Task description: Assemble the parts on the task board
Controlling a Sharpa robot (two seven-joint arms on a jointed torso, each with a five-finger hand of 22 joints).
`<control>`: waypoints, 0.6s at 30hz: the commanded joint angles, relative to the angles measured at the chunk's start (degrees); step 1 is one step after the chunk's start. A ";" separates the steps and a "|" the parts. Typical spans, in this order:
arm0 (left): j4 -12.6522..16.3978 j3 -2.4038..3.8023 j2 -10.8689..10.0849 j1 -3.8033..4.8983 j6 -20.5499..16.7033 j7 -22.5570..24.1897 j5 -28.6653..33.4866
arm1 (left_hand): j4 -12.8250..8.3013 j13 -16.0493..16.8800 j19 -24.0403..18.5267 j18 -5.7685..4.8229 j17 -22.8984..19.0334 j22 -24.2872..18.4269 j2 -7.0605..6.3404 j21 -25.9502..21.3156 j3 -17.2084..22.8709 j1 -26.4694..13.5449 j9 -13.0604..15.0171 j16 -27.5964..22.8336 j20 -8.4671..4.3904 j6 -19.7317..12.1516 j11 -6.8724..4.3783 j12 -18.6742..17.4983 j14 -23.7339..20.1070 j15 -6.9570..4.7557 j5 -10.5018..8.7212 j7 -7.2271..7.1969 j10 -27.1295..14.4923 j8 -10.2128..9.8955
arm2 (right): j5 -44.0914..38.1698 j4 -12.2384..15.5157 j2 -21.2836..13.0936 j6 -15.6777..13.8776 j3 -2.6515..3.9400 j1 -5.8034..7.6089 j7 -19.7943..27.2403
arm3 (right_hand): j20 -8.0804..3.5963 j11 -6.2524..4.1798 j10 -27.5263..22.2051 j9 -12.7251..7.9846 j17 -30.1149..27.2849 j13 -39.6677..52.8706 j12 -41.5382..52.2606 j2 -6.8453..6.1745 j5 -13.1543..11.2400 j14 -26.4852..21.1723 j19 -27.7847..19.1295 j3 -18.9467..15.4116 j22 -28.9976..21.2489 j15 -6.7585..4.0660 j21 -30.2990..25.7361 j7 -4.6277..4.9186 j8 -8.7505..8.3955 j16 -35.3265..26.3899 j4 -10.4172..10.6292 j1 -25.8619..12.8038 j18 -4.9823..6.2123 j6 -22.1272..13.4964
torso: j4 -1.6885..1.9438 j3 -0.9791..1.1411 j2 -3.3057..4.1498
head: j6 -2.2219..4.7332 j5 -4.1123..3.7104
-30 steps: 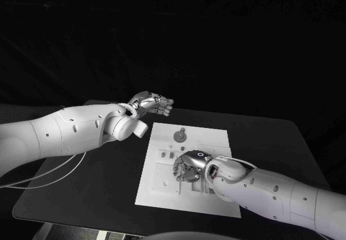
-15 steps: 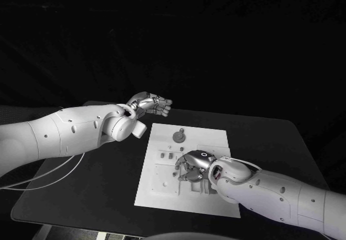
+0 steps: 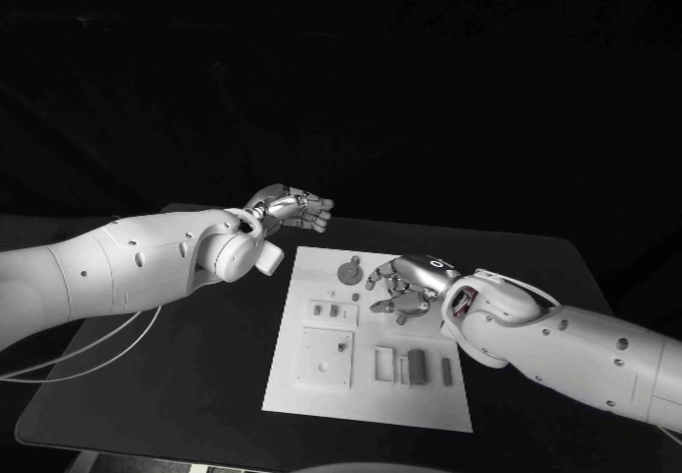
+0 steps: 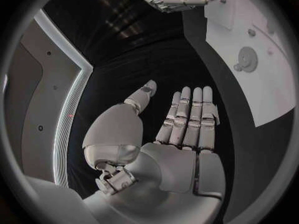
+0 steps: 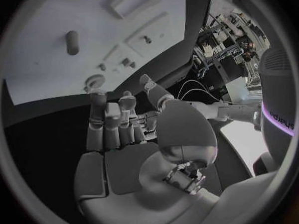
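black bench [image 3: 185,384] and a dark, unlit background surround the work. at the bench's middle lies the flat white rectangular task board [image 3: 427,406], its long side running away from the robot. on it are seen a round grey knob-like part [image 3: 351,268] near the far end, two small dark parts [image 3: 325,311] side by side below it, a square raised plate [image 3: 325,356] toward the near left, and two white open trays, a thick grey cylinder and a thin grey bar lying in a row at the near right.

the right hand [image 3: 399,284] hovers over the board's far half, just beside the round knob-like part, fingers loosely curled and apart, with nothing seen held in them. the left hand [image 3: 292,208] is held off the board beyond its far left corner, fingers straight and pressed side by side in its wrist view, empty.

the step in hand is judged to be a reach for the round part. it would be done well if the fingers were brought down squarely around the part's rim, not across its top, and closed evenly so it is not tipped. the neighbouring small parts should be cleared by the knuckles, and the board should not be shoved.
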 commanded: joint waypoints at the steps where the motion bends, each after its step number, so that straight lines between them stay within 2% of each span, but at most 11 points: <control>1: -0.02 0.06 -0.04 0.07 0.33 0.76 0.18 | 0.03 -0.09 -0.45 1.13 0.11 0.08 -0.18 -0.10 -0.32 0.29 -0.09 -0.24 0.03 0.05 0.06 -0.37 -0.11 0.07 0.02 0.16 0.27 0.15 | 4.43 0.09 -1.59 0.08 0.00 0.55 0.02 | -0.09 -0.19 0.26 0.04 -0.07 0.03 0.02 0.22 0.12 0.15 0.26 -0.47 0.92 -0.09 0.29 1.54 0.38 0.35 0.01 0.16 0.83 -0.70 | -0.01 0.02 -0.02 | 0.07 -0.14; 5: -0.07 0.06 -0.20 0.07 0.24 0.87 -0.05 | 0.03 -0.12 -0.43 1.14 0.15 0.10 -0.16 -0.08 -0.31 0.36 -0.09 -0.23 0.03 0.13 0.03 -0.34 -0.03 0.03 0.02 0.12 0.36 0.20 | 4.79 -1.54 -3.32 0.63 0.00 0.65 0.15 | -0.08 -0.22 0.28 0.02 -0.10 0.00 0.02 0.08 0.12 0.16 0.26 -0.59 0.90 -0.12 0.27 1.52 0.39 0.36 0.01 0.01 0.83 -0.67 | -0.01 0.04 0.01 | 0.19 -0.20; 6: -0.07 0.06 -0.23 0.07 0.23 0.88 -0.05 | 0.03 -0.13 -0.43 1.15 0.16 0.11 -0.16 -0.08 -0.31 0.37 -0.09 -0.22 0.03 0.14 0.03 -0.34 -0.01 0.02 0.02 0.11 0.38 0.21 | 4.80 -1.76 -3.53 0.61 -0.01 0.65 0.17 | -0.07 -0.22 0.29 0.01 -0.11 0.00 0.01 0.03 0.12 0.15 0.25 -0.62 0.89 -0.12 0.27 1.51 0.39 0.36 0.01 -0.03 0.83 -0.67 | 0.05 -0.01 0.03 | 0.20 -0.21; 11: -0.30 0.06 -0.24 0.07 0.23 0.89 -0.08 | 0.03 -0.15 -0.40 1.15 0.20 0.13 -0.15 -0.07 -0.32 0.40 -0.10 -0.21 0.02 0.18 0.01 -0.33 0.04 -0.01 0.02 0.09 0.43 0.24 | 4.74 -3.68 -3.96 0.93 -0.05 0.59 0.33 | -0.06 -0.22 0.28 -0.08 -0.18 -0.05 -0.03 -0.35 0.12 0.09 0.20 -0.72 0.85 -0.13 0.21 1.52 0.32 0.33 0.02 -0.16 0.83 -0.78 | 0.07 0.09 0.07 | 0.42 0.06; 14: -0.39 0.06 -0.22 0.07 0.29 0.90 -0.10 | 0.03 -0.16 -0.40 1.16 0.20 0.13 -0.15 -0.06 -0.32 0.40 -0.10 -0.22 0.01 0.19 0.01 -0.33 0.05 -0.01 0.02 0.09 0.44 0.24 | 4.65 -4.51 -3.89 1.24 -0.15 0.09 0.41 | -0.05 -0.18 0.23 -0.16 -0.23 -0.09 -0.08 -0.58 0.12 0.04 0.15 -0.75 0.82 -0.10 0.15 1.56 0.21 0.30 0.04 -0.22 0.83 -0.97 | 0.14 0.05 0.07 | 0.48 -0.24; 18: -0.52 0.06 -0.21 0.07 0.30 0.90 -0.11 | 0.03 -0.17 -0.39 1.16 0.21 0.14 -0.16 -0.06 -0.32 0.41 -0.11 -0.22 0.01 0.19 0.01 -0.33 0.06 -0.02 0.02 0.08 0.45 0.25 | 4.38 -5.15 -3.71 1.72 -0.35 -1.02 0.53 | 0.02 -0.05 0.06 -0.35 -0.33 -0.16 -0.20 -1.20 0.13 -0.14 0.03 -0.87 0.77 0.02 0.03 1.70 -0.07 0.24 0.09 -0.50 0.83 -1.44 | 0.16 0.00 0.05 | 0.30 -0.15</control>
